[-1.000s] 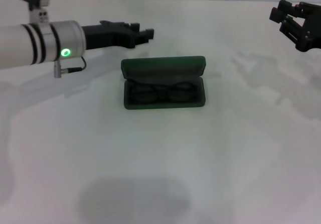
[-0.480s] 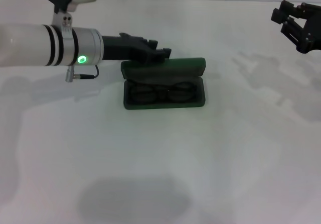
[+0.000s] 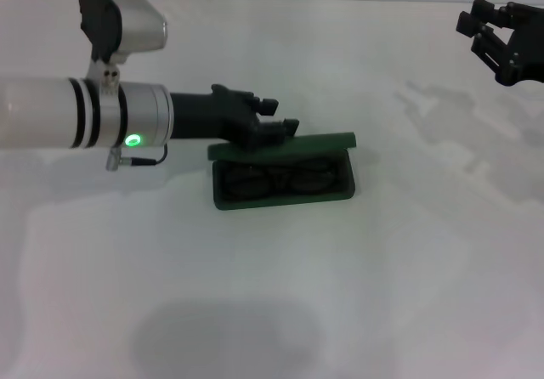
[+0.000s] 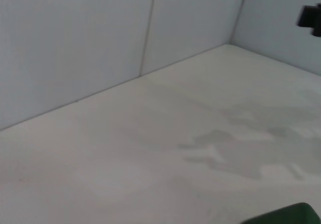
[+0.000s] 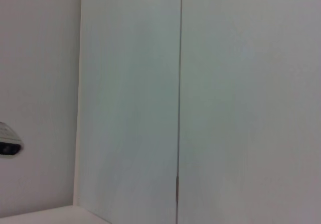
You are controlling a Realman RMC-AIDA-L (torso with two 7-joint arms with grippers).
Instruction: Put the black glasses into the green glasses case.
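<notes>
White left arm (image 3: 51, 111), black bands, green light; black tools.

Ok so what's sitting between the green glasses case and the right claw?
Nothing: in the head view only bare white table separates the green glasses case from the right claw, which hangs at the far right.

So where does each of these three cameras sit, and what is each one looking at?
Head view: from the robot's head, looking down at the table; the left gripper rests on the green glasses case lid, with the black glasses inside, and the right gripper is parked far right.
Left wrist view: across the table to the wall; no own jaws show.
Right wrist view: wall panels, a strip of table and a grey-and-black object at the left edge.
Shared: the case's corner appears in the head and left wrist views.
</notes>
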